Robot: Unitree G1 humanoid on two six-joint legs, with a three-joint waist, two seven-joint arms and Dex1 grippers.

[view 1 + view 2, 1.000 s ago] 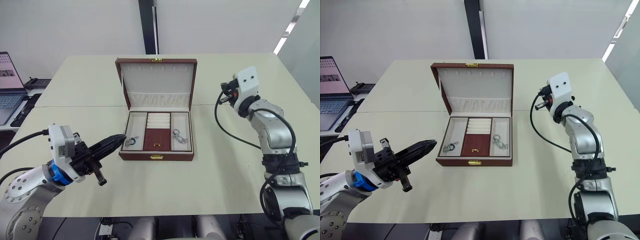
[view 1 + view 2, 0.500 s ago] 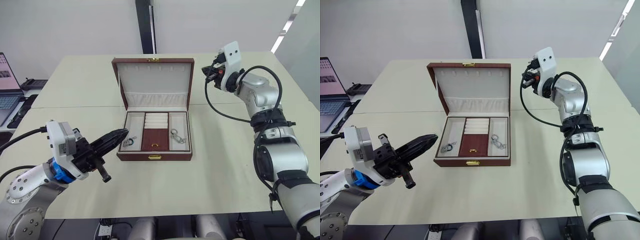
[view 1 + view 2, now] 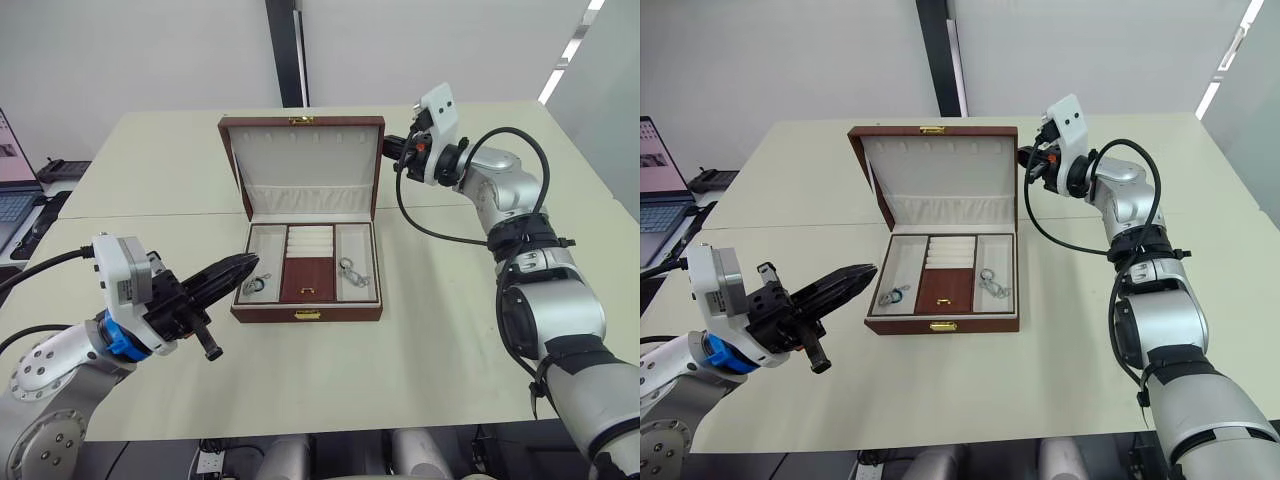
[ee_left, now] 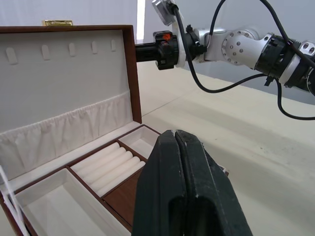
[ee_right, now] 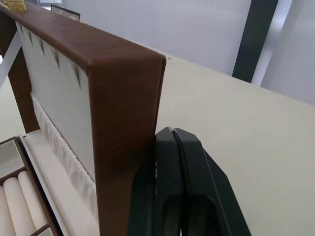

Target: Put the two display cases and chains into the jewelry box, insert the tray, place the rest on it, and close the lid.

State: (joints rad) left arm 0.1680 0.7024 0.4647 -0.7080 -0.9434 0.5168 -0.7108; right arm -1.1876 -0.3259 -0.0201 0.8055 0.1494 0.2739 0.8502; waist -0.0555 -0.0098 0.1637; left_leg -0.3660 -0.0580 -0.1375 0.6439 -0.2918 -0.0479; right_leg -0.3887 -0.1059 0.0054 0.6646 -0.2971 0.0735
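Observation:
The jewelry box (image 3: 307, 312) stands open in the middle of the table, its lid (image 3: 300, 165) upright and showing its cream lining. Inside sits the tray (image 3: 309, 279) with its brown centre panel and gold pull. One silver trinket (image 3: 253, 285) lies in the tray's left compartment and another (image 3: 352, 270) in its right one. The display cases and chains are hidden. My left gripper (image 3: 245, 265) is shut and empty, its tip just off the box's front left corner. My right gripper (image 5: 171, 132) is shut and empty, close behind the lid's right edge (image 5: 123, 98).
A laptop (image 3: 660, 190) sits on a side desk at the far left. The cream table (image 3: 450, 330) stretches wide around the box. A dark pillar (image 3: 285, 50) rises behind the table.
My right arm has swung in from the right side of the table, bringing its gripper to the lid's upper right edge. The left gripper has hardly moved.

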